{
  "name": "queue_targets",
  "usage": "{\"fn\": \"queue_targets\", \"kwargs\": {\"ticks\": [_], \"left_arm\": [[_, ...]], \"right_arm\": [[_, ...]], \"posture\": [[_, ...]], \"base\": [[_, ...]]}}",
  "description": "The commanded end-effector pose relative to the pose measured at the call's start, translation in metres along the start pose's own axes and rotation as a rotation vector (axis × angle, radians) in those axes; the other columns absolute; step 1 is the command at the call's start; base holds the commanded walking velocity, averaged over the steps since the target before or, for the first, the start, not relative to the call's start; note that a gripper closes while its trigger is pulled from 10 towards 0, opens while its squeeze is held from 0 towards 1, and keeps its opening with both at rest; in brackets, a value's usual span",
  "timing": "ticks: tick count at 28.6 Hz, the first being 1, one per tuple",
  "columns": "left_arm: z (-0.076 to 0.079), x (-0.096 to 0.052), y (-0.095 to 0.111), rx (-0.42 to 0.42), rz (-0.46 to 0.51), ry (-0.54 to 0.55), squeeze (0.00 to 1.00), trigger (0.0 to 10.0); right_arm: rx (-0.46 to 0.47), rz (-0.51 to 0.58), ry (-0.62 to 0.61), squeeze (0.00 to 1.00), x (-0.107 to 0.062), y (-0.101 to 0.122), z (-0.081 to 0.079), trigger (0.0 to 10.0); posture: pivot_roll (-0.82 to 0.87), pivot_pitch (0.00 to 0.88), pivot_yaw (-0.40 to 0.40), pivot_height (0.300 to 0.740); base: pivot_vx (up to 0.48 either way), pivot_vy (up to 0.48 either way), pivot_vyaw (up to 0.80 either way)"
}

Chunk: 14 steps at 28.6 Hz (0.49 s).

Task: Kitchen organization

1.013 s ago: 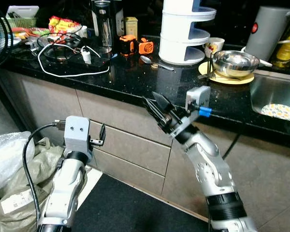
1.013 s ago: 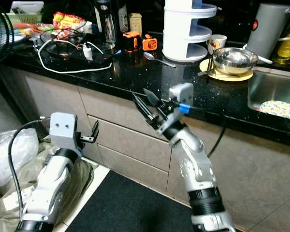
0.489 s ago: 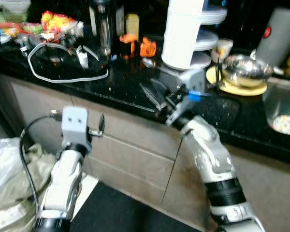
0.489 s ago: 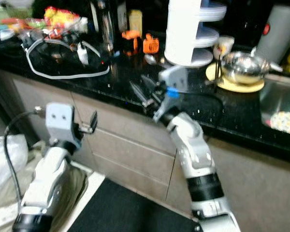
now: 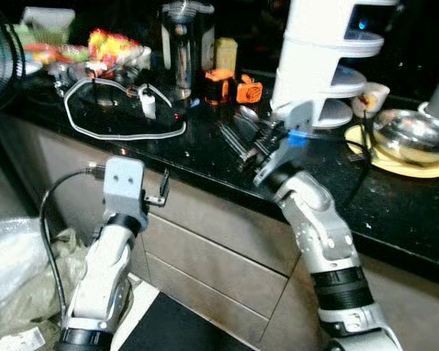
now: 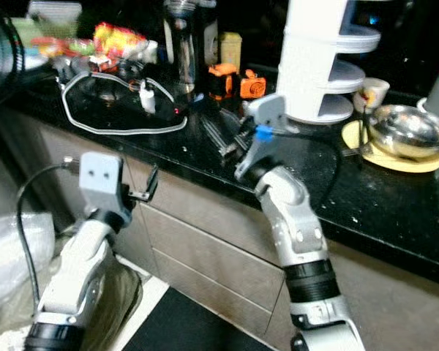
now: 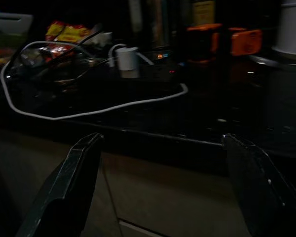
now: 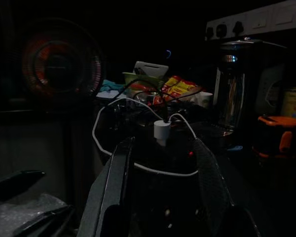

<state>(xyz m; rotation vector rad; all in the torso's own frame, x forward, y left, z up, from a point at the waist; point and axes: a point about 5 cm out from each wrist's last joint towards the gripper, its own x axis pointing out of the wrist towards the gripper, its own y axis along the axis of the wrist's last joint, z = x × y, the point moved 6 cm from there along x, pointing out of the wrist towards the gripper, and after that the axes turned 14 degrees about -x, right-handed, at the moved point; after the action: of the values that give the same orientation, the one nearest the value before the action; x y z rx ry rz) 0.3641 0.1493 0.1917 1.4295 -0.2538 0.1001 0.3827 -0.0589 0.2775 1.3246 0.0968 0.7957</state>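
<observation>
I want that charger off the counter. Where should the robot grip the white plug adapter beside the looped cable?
Probably the white plug adapter by its blocky body, coming down from above: it stands upright in a black power strip on the counter, and its flat sides suit two fingers. The white cable is too limp. The right gripper is nearest.

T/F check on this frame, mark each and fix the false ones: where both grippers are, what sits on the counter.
1. The right gripper is over the black countertop. True.
2. The left gripper is holding the white charger. False: it is open and empty, in front of the cabinet drawers below the counter edge; the white charger stands in a black power strip on the counter.
3. A steel bowl sits on a yellow plate. True.
4. The white cable hangs over the counter edge to the floor. False: it lies looped on the countertop.
5. Two orange items sit beside the white tiered stand. True.
</observation>
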Motion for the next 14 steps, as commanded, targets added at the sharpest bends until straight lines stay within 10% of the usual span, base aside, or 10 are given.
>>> {"fn": "queue_targets", "kwargs": {"ticks": [1, 14], "left_arm": [[0.0022, 0.0012, 0.0001, -0.003, -0.007, -0.011, 0.0, 10.0], [0.0076, 0.0007, 0.0005, -0.008, -0.011, -0.024, 0.0, 10.0]], "right_arm": [[-0.001, -0.024, -0.019, 0.0, -0.0011, -0.0041, 0.0054, 10.0], [-0.051, -0.057, -0.014, 0.0, 0.0022, -0.0056, 0.0036, 10.0]], "posture": [[0.07, 0.0, -0.02, 0.74], [0.07, 0.0, -0.018, 0.74]], "base": [[0.379, 0.0, 0.0], [0.379, 0.0, -0.36]]}}
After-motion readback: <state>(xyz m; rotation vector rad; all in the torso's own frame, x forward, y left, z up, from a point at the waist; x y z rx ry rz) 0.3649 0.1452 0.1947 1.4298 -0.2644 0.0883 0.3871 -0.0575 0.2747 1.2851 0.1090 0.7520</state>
